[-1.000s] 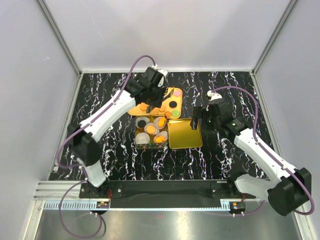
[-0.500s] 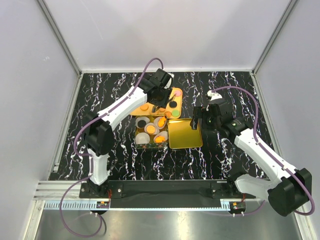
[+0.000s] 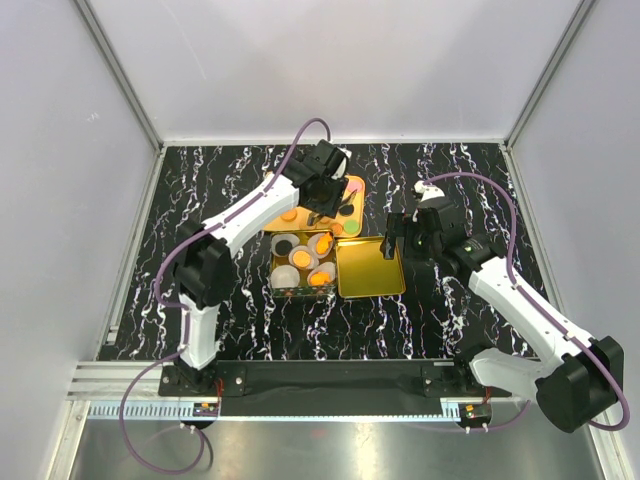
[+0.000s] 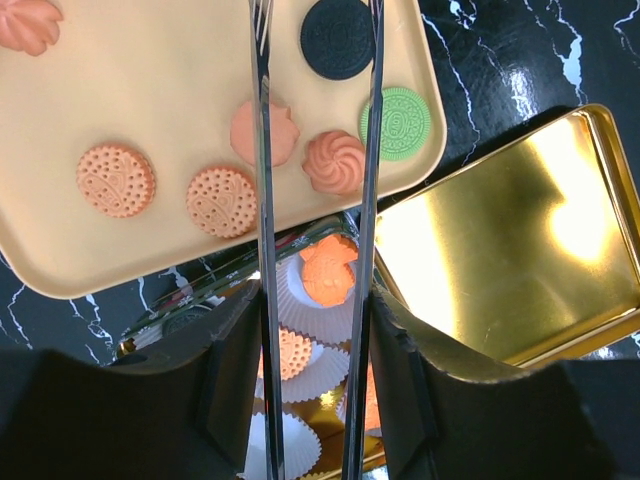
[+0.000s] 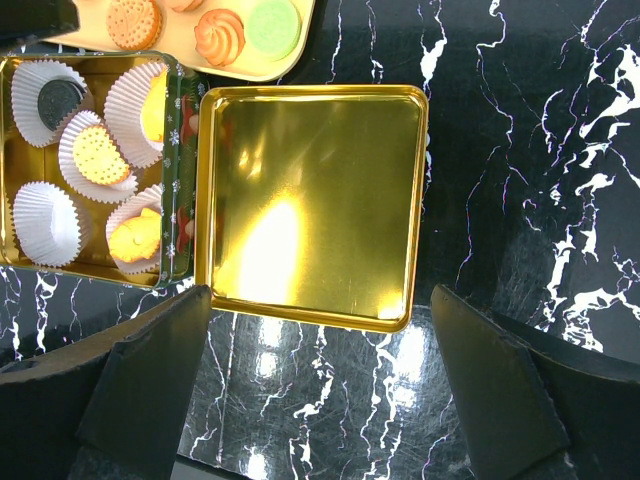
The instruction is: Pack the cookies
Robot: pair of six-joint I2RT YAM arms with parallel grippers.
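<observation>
Left pincer [image 4: 315,30] slim, metal, narrowly apart, empty, over beige tray [image 4: 150,90] with embossed round cookies [image 4: 221,201]; right pincer [image 5: 320,390] wide apart above glossy gold square lid [image 5: 310,200].

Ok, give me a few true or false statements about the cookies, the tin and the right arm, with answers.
The green cookie lies on the tray. True.
The lid is on the tin. False: it lies beside the tin.
The right gripper holds a cookie. False: it is open and empty, over the lid.
The cups in the tin all hold cookies. False: one cup is empty.
A black cookie lies on the tray. True.
</observation>
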